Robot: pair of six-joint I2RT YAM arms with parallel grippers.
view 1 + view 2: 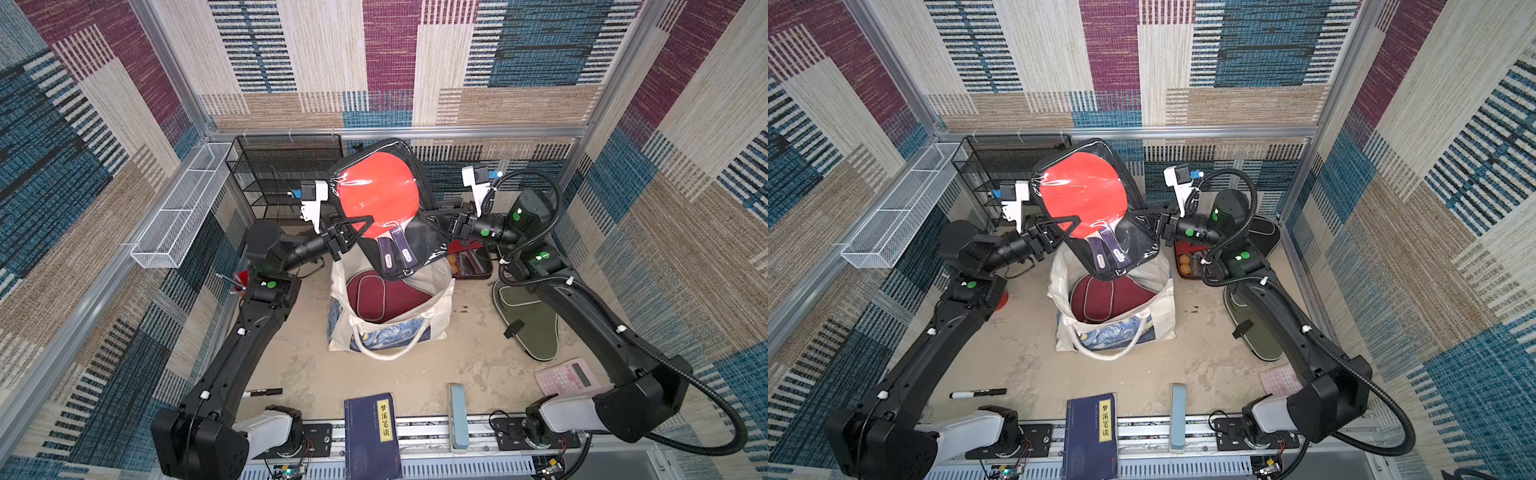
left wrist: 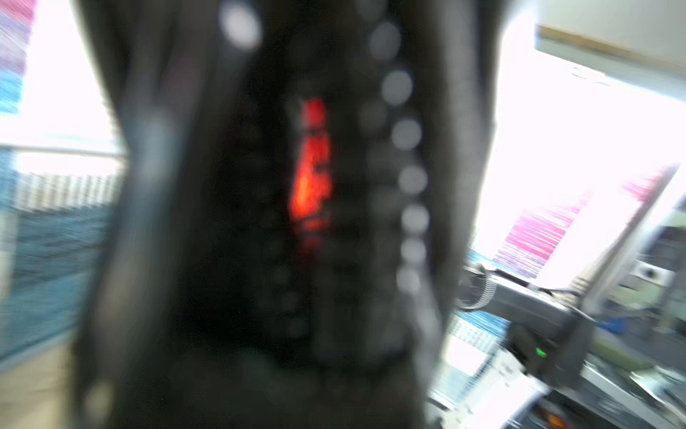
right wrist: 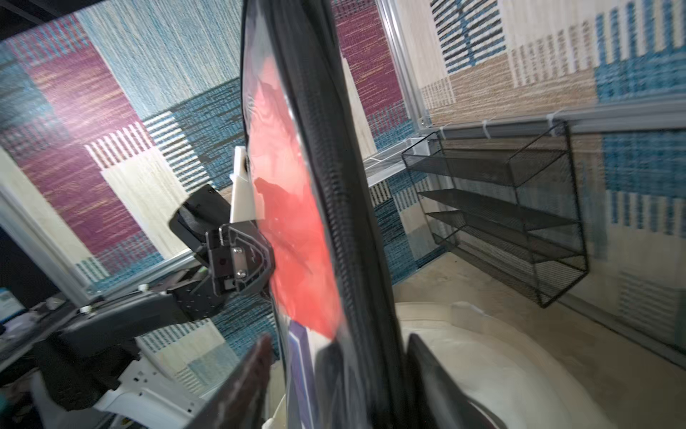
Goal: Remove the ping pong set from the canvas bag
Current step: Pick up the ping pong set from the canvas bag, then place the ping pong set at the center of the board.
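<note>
The canvas bag [image 1: 440, 307] stands open in the middle. Above its mouth hangs a tilted black case [image 1: 422, 245] with a red paddle [image 1: 376, 193] behind clear plastic. A maroon case [image 1: 374, 299] lies inside the bag. The left gripper [image 1: 361, 226] clamps the black case's edge; the right gripper [image 1: 434, 220] straddles the opposite edge, jaws apart.

Paddle case [image 1: 376, 189] above canvas bag [image 1: 443, 308]

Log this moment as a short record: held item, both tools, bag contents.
held item: clear-front paddle case, red paddle face showing, aloft over the canvas bag
left tool: clamped on the case's edge
right tool: jaws spread either side of the opposite edge
in bag: maroon case
out of bag: olive green case on the table
</note>
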